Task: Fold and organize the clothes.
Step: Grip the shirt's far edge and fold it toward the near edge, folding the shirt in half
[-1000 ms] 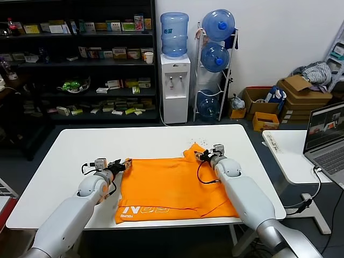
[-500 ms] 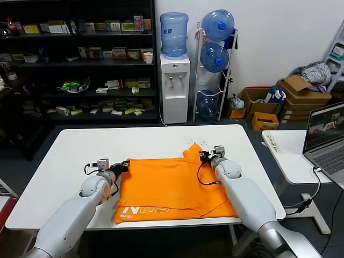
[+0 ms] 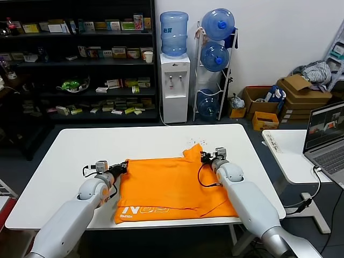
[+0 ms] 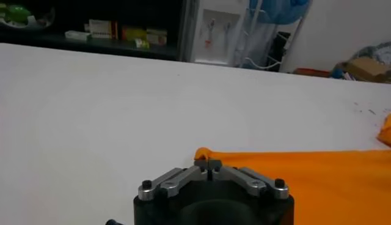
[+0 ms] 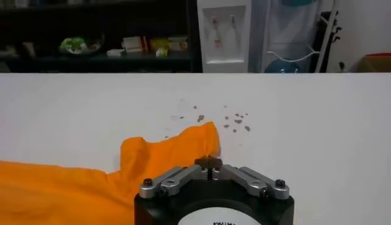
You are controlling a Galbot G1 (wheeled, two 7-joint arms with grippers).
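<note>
The orange T-shirt lies folded on the white table, its white lettering along the front left edge. My left gripper is at the shirt's far left corner and is shut on a small loop of that corner; the gripper also shows in the left wrist view. My right gripper is at the far right, by the raised sleeve. In the right wrist view it is shut at the sleeve's edge.
Small brown specks lie on the table just beyond the sleeve. A second white table with a laptop stands to the right. Shelves, a water dispenser and boxes stand beyond the table.
Both grippers have barely moved, and the shirt lies essentially where it was. Both have just closed.
</note>
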